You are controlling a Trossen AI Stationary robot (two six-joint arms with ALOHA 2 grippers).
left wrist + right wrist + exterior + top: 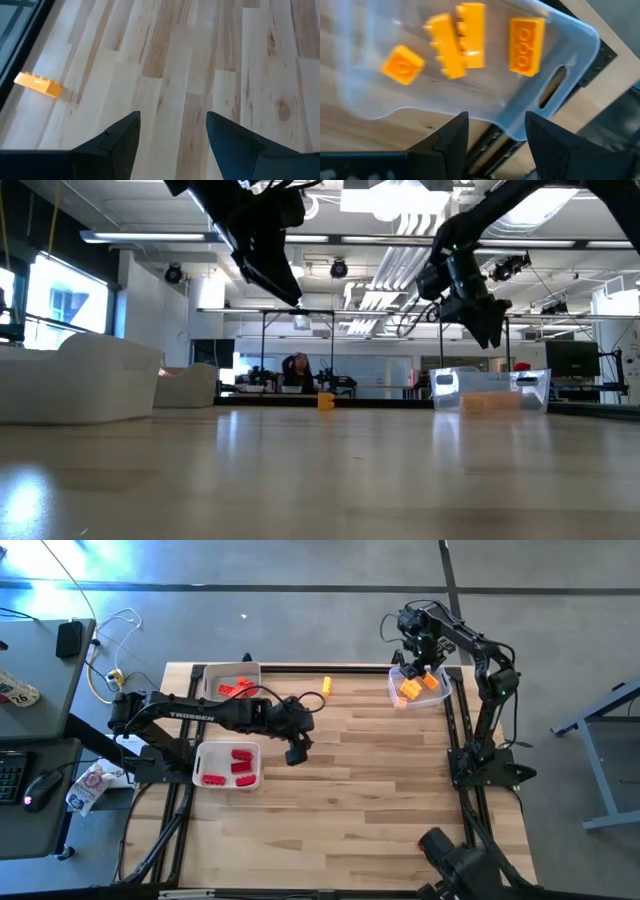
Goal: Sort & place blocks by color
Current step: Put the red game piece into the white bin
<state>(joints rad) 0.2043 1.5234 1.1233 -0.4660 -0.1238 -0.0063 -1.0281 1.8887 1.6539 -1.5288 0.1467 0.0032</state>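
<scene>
Left gripper (295, 753), fingers partly open and empty, is hovering nearer than the right arm to the lone yellow block (326, 685), lying off toward the table's far edge (330, 667).

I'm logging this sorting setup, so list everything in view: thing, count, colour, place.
Yellow block: one, yellow, alone on the table's far edge, between the trays and the tub.
Orange and yellow blocks: four, in the clear tub.
Clear tub: one, transparent, far right corner of the table.
Red blocks: four, in the nearer white tray.
Red-orange blocks: a few, in the farther white tray.
Table: one, light wood.
Person: one, far in the room behind.
Left end effector: dark, open, above bare wood beside the nearer tray.
Right end effector: dark, open, above the clear tub.
</scene>
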